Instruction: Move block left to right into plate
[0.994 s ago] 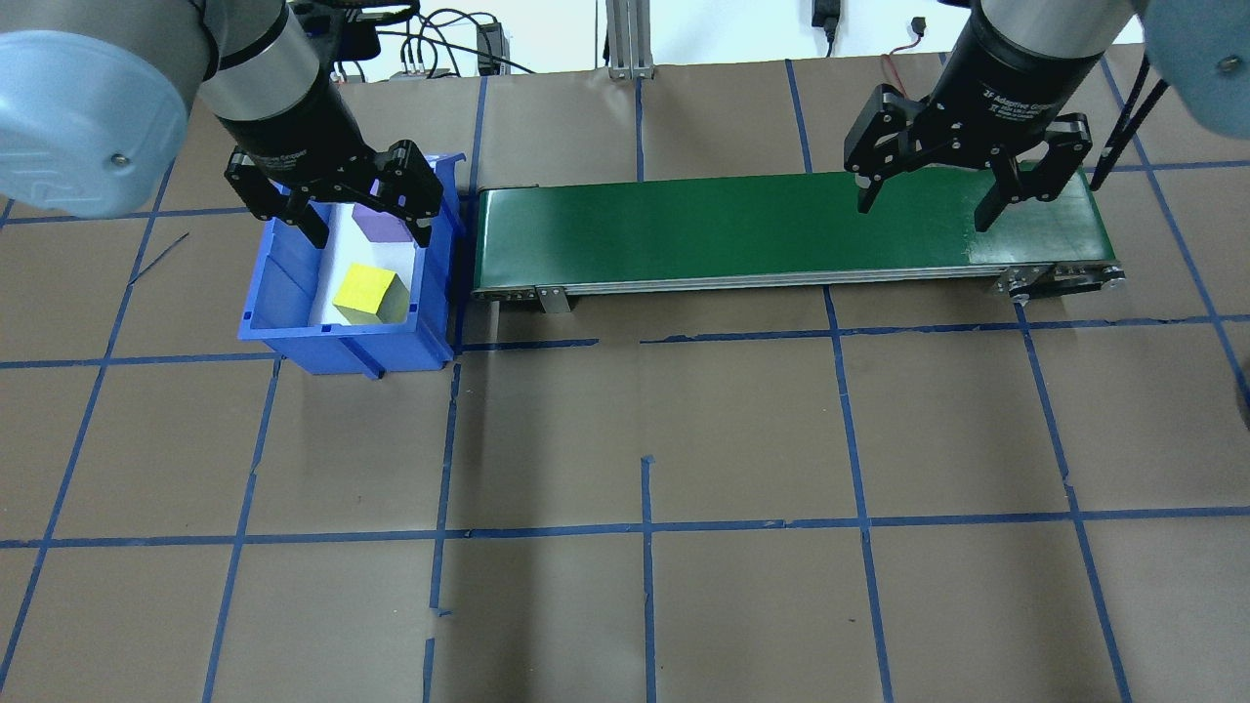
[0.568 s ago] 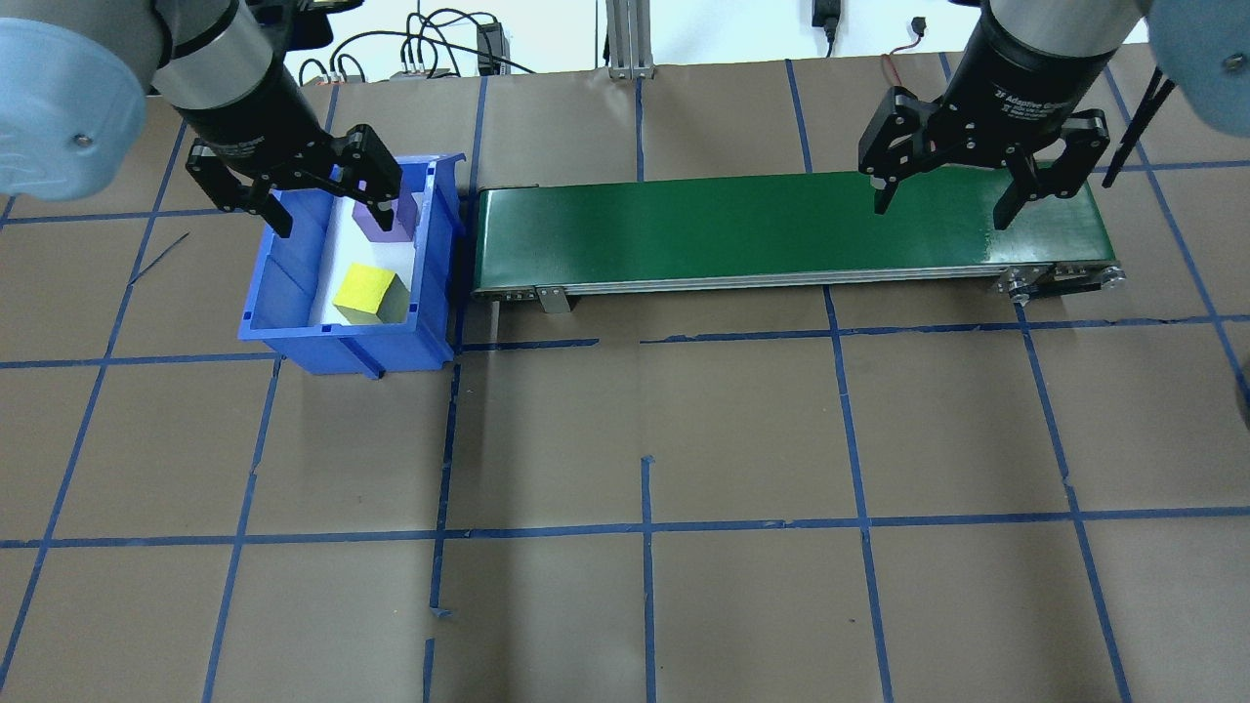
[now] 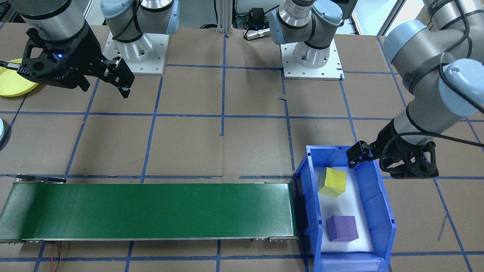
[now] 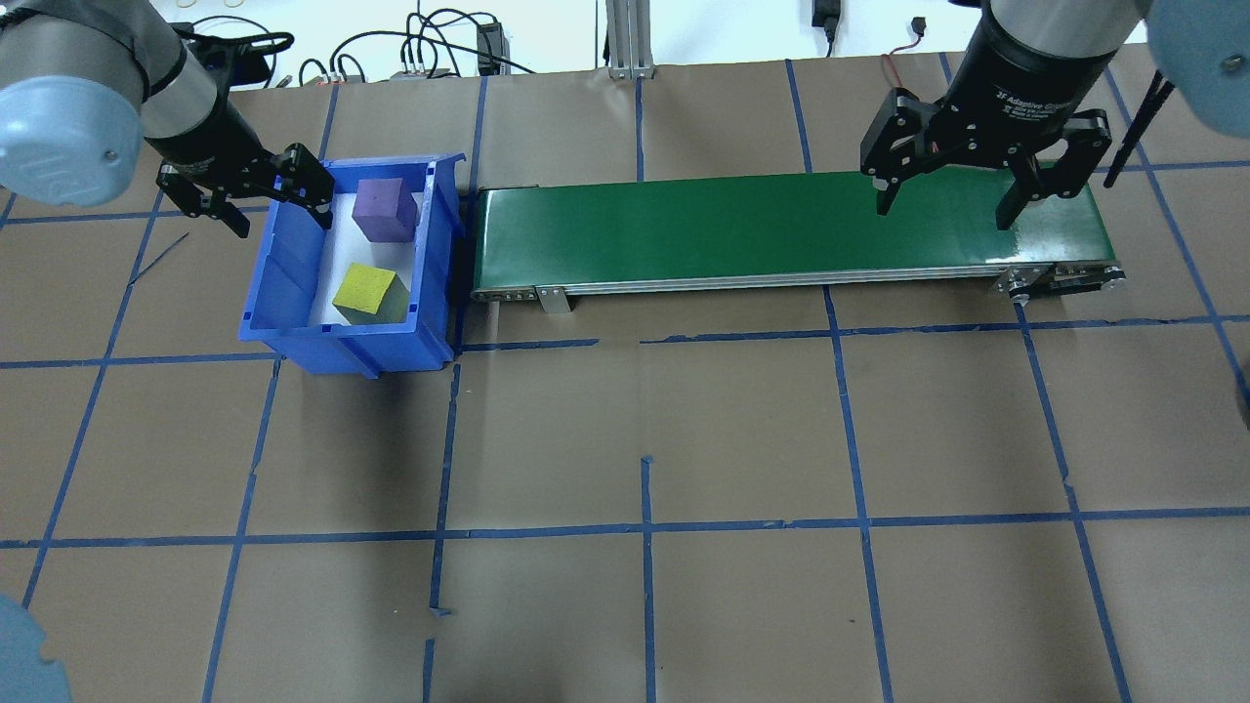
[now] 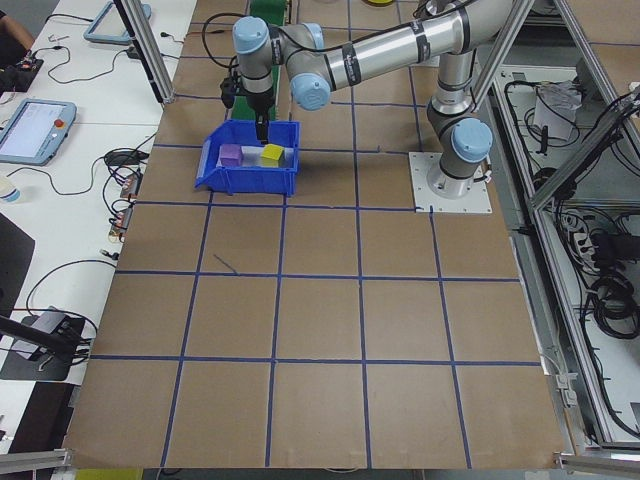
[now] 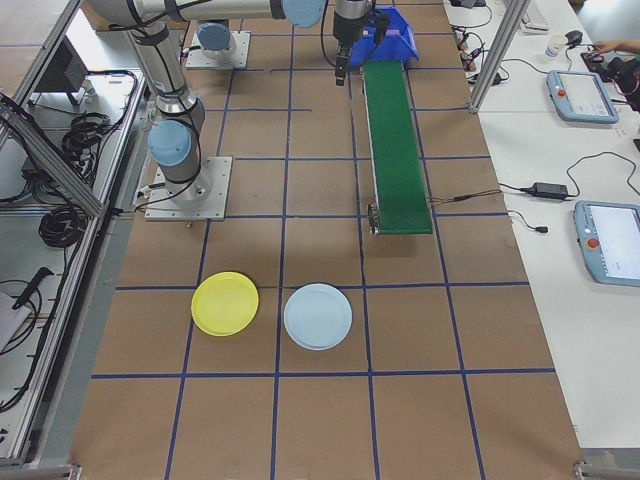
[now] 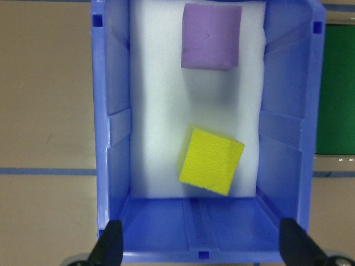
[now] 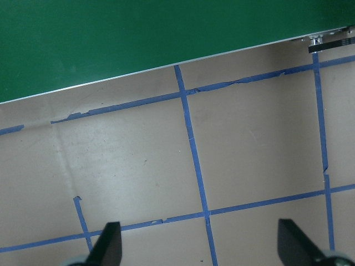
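Note:
A purple block and a yellow block lie in the blue bin at the table's left. From the left wrist, the yellow block is nearer and the purple block farther. My left gripper hovers open and empty above the bin's robot-side end, touching neither block. Open and empty too, my right gripper hangs over the bare table on my side of the green conveyor. A yellow plate and a light blue plate lie on the table beyond the conveyor's right end.
The conveyor belt runs from beside the bin toward the right side, with nothing on it. The yellow plate shows at the edge of the front-facing view. Brown paper with blue tape lines covers the table.
My left gripper has drawn away from over the purple block toward the bin's left side, uncovering that block. The right gripper shifted slightly right. Neither block moved.

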